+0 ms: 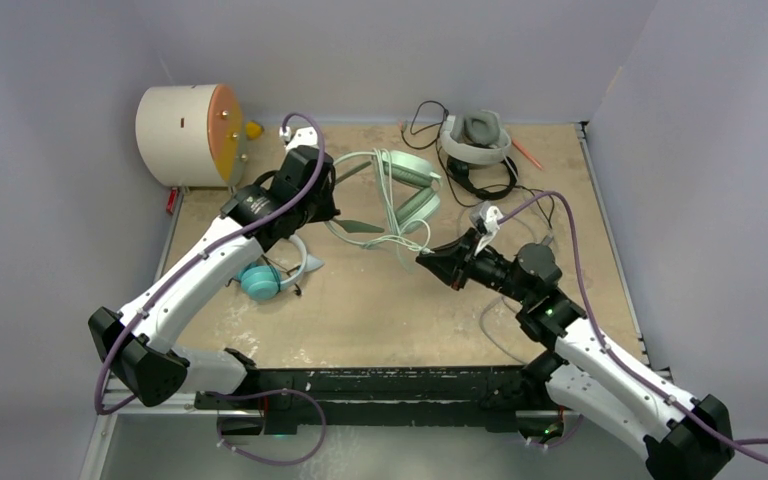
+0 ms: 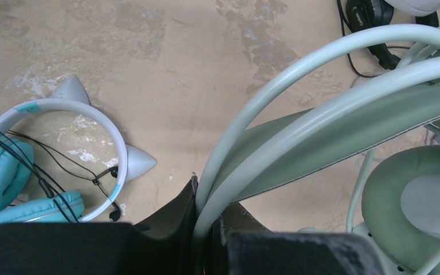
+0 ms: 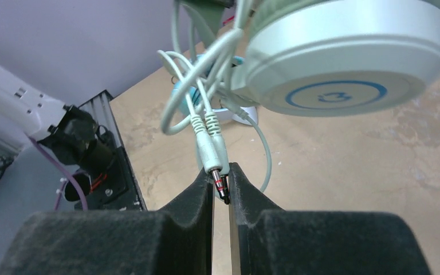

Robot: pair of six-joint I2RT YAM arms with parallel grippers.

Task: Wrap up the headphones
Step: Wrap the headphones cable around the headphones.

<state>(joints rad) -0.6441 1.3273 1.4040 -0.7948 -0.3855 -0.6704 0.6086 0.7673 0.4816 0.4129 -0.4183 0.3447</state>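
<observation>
The mint-green over-ear headphones (image 1: 400, 195) hang above the table's middle back. My left gripper (image 2: 209, 197) is shut on their double headband (image 2: 298, 114); it shows in the top view (image 1: 322, 205) at the band's left end. My right gripper (image 3: 222, 179) is shut on the two mint jack plugs (image 3: 212, 150) of their cable, just below one ear cup (image 3: 344, 57); in the top view it (image 1: 430, 258) is in front of them. The teal-cupped headset (image 1: 265, 277), its black cord wound on it, lies under my left arm. The white-and-grey headset (image 1: 477, 138) and the black one (image 1: 480, 180) lie at the back right.
A cream drum with an orange face (image 1: 192, 135) stands at the back left corner. Grey walls close the table on three sides. A black rail (image 1: 380, 385) runs along the near edge. Loose black cable (image 1: 422, 118) trails at the back.
</observation>
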